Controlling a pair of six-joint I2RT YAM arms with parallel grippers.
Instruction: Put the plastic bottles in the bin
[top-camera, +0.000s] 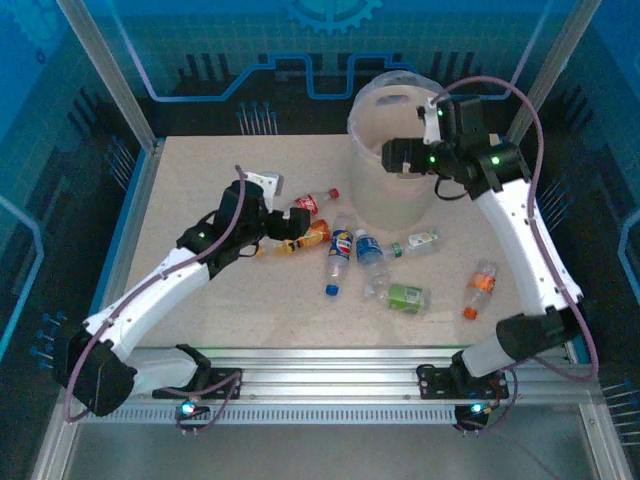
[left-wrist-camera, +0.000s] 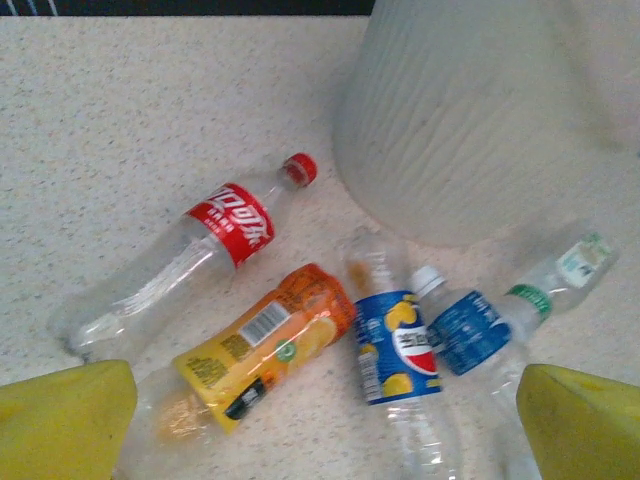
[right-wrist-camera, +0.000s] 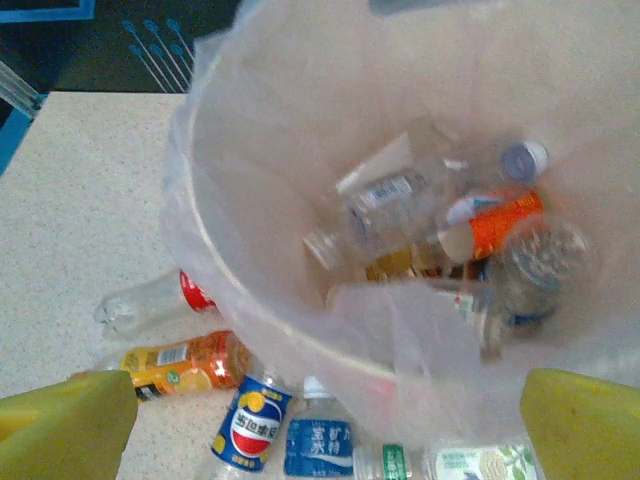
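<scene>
Mid-frame, bottles (top-camera: 340, 250) lie beside white bin (top-camera: 385, 200); more inside. Over orange bottle (left-wrist-camera: 265, 345), left gripper (left-wrist-camera: 325, 410) apart; right gripper (right-wrist-camera: 325, 415) apart over bin.

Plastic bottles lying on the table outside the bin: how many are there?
7: red-label bottle, orange bottle, Pepsi bottle, blue-label bottle, white-label bottle beside the bin; green-label bottle, orange-capped bottle nearer. Others may be hidden.

A pale, speckled table (top-camera: 200, 190) lies in the middle of the enclosure, edged on its left by a blue strip (top-camera: 125, 240). A ribbed aluminium rail (top-camera: 330, 362) runs along its near edge. Slanting metal posts (top-camera: 105, 70) rise at the far corners, framing translucent blue panels (top-camera: 200, 40) printed with circuit lines and a gear motif (top-camera: 330, 12).
</scene>
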